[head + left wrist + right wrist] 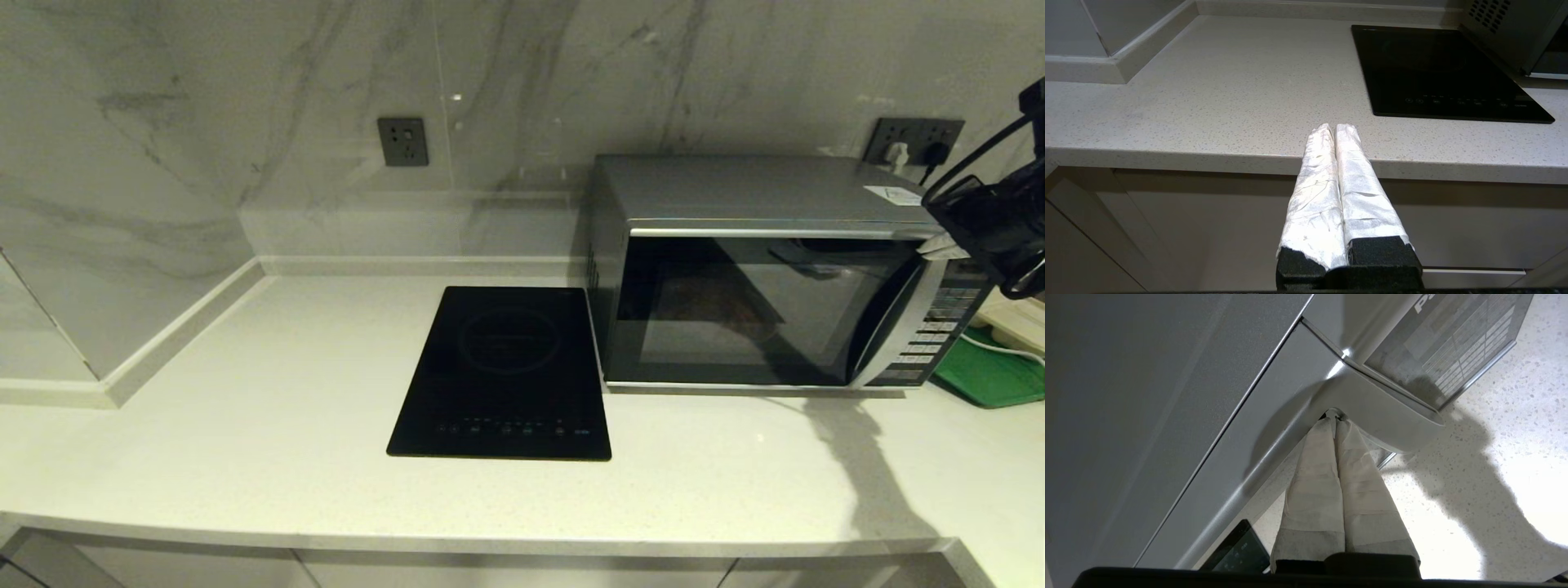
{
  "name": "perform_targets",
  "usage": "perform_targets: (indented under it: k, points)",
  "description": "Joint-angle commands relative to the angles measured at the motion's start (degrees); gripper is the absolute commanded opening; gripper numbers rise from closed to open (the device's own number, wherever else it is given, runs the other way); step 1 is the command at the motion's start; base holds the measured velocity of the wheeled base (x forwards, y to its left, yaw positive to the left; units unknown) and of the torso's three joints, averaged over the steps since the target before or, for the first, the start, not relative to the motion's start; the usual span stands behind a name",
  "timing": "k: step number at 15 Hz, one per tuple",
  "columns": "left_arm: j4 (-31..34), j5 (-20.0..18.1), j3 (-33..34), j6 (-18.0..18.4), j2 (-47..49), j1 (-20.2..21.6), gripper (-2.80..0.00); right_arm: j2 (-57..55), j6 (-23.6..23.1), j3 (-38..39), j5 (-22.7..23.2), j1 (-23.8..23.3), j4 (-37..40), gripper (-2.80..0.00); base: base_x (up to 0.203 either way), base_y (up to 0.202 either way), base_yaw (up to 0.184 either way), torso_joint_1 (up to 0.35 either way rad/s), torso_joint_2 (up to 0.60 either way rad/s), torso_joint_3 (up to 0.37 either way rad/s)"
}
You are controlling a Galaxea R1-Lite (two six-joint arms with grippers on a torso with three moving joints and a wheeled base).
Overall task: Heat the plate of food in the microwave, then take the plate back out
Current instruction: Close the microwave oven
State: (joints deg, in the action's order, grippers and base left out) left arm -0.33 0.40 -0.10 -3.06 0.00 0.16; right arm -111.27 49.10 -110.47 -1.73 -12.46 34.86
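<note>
**Right gripper meets microwave handle**

The right gripper (1336, 416), its 2 taped fingers pressed together, has its tips tucked at the top end of the curved handle (1384, 412) of the silver microwave (767, 278), whose door is closed. A dim reddish shape shows behind the dark glass; whether it is the plate of food cannot be told. The left gripper (1334, 127), fingers pressed together, hangs parked off the countertop (1208, 102) edge, near the black induction cooktop (506, 371).

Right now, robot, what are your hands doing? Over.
Right tool shut, tips at top of microwave door handle. Left tool shut, parked off counter edge. Door closed; nothing blocking.
</note>
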Motion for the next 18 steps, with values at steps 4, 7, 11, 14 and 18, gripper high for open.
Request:
perform_targets:
  k: [4, 7, 11, 14, 18]
  points:
    - [0.0, 0.0, 0.0, 0.0, 0.0, 0.0, -2.80, -1.7, 0.4, -1.1, 0.3, 0.0, 0.1, -2.80, 0.000, 0.000, 0.000, 0.000, 0.00, 0.000]
    - [0.0, 0.0, 0.0, 0.0, 0.0, 0.0, -2.80, 2.3, 0.0, 1.0, 1.6, 0.0, 2.7, -2.80, 0.000, 0.000, 0.000, 0.000, 0.00, 0.000]
    - [0.0, 0.0, 0.0, 0.0, 0.0, 0.0, -2.80, 10.9, -7.1, 7.5, 9.1, -1.9, 10.9, -2.80, 0.000, 0.000, 0.000, 0.000, 0.00, 0.000]
    - [0.0, 0.0, 0.0, 0.0, 0.0, 0.0, -2.80, 19.7, -17.6, 15.7, 19.5, -8.6, 14.0, -2.80, 0.000, 0.000, 0.000, 0.000, 0.00, 0.000]
    - [0.0, 0.0, 0.0, 0.0, 0.0, 0.0, -2.80, 21.5, -33.5, 24.8, 41.5, -28.9, 15.2, -2.80, 0.000, 0.000, 0.000, 0.000, 0.00, 0.000]
